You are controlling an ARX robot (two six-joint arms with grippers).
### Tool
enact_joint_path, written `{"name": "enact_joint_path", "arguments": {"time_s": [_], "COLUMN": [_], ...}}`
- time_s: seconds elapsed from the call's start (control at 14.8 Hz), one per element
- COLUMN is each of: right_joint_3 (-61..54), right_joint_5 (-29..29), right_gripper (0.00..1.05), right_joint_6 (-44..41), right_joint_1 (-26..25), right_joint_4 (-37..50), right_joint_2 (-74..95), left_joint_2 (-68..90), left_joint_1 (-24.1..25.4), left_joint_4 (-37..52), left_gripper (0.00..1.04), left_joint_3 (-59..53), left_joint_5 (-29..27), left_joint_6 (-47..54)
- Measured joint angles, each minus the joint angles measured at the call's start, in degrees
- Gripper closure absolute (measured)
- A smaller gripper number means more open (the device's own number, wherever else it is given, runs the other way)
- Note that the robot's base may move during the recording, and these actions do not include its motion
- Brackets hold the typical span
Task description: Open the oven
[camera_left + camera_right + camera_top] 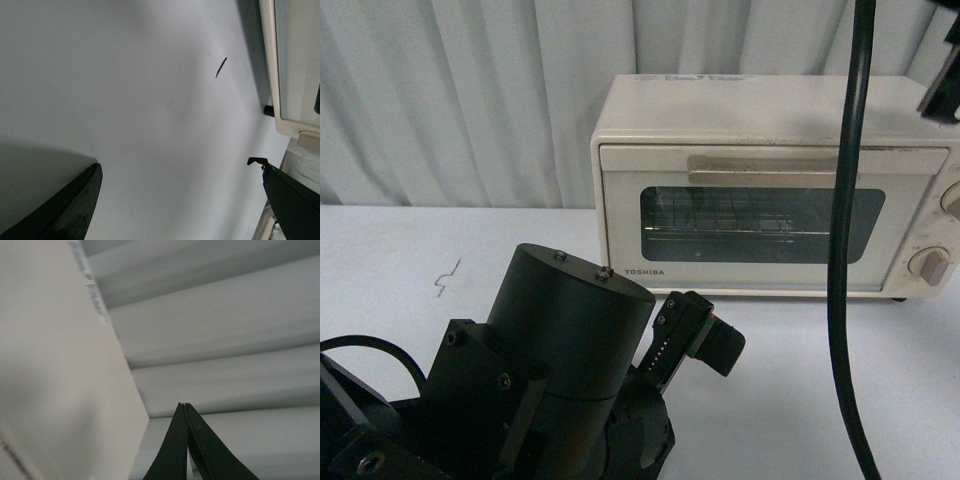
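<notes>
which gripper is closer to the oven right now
Right, probably. The right gripper is shut, up by the top of the oven. The left gripper hangs open over the table, out in front of it.

The left arm [560, 370] sits folded low in front of the oven [770, 125], and the left gripper [176, 165] faces downward with its fingers spread wide. The right gripper [183, 407] hovers above the oven's top, fingertips pressed together on nothing.
</notes>
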Motion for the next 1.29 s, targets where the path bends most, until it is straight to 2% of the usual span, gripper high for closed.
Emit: {"name": "enact_joint_path", "arguments": {"time_s": [0.34,0.61,1.29], "right_joint_3": [-2.97,-3.98,1.92], "right_joint_5": [-7.26,-9.79,-11.96], "right_gripper": [1.03,1.03,1.03], "right_joint_6": [-10.14,-14.1,-15.1], "right_joint_1": [0.0,0.02,0.02], "right_joint_4": [-8.11,-11.02,-16.68], "right_joint_2": [0.0,1.18,8.37], "left_joint_2": [0.0,0.0,0.0], "left_joint_1": [0.0,-0.02,-0.02], "left_joint_4": [-0.02,-0.02,0.0], "left_gripper": [0.07,0.07,0.07], "left_joint_3": [0.0,0.0,0.0], "left_joint_5": [-0.04,-0.07,-0.07], "left_joint_6": [0.0,0.0,0.0]}}
